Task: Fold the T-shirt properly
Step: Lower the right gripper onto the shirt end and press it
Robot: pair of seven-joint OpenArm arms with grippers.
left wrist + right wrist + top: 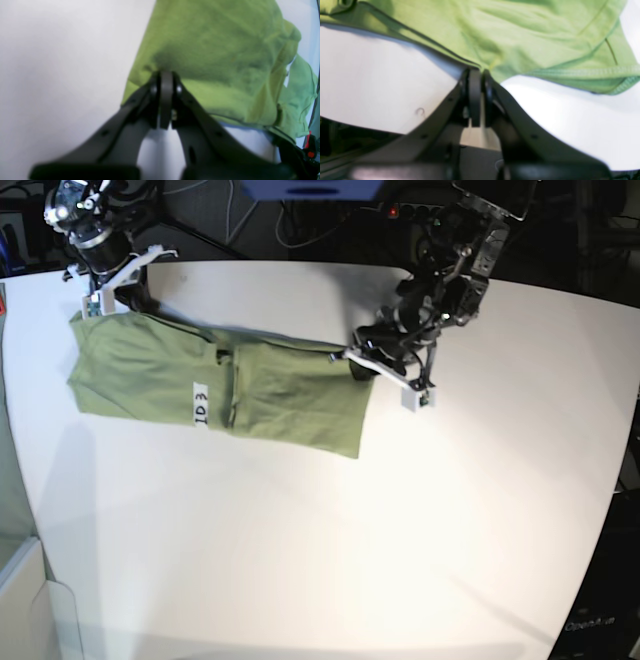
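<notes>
White label (200, 406) on T-shirt (290, 395) reads "ID3"; "OpenArm" lettering (588, 627) at base view's lower-right edge

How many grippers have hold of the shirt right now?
2. The left gripper is shut on the T-shirt at its edge nearer the table's middle; the right gripper is shut on its opposite end, by the table's far corner.

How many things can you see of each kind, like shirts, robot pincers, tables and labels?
T-shirt, green: 1
Pincers, dark: 2 (left pincer, right pincer, both pinching the shirt's edge)
Table, white: 1
Label, white with dark marks, on the shirt: 1
Total: 5
</notes>
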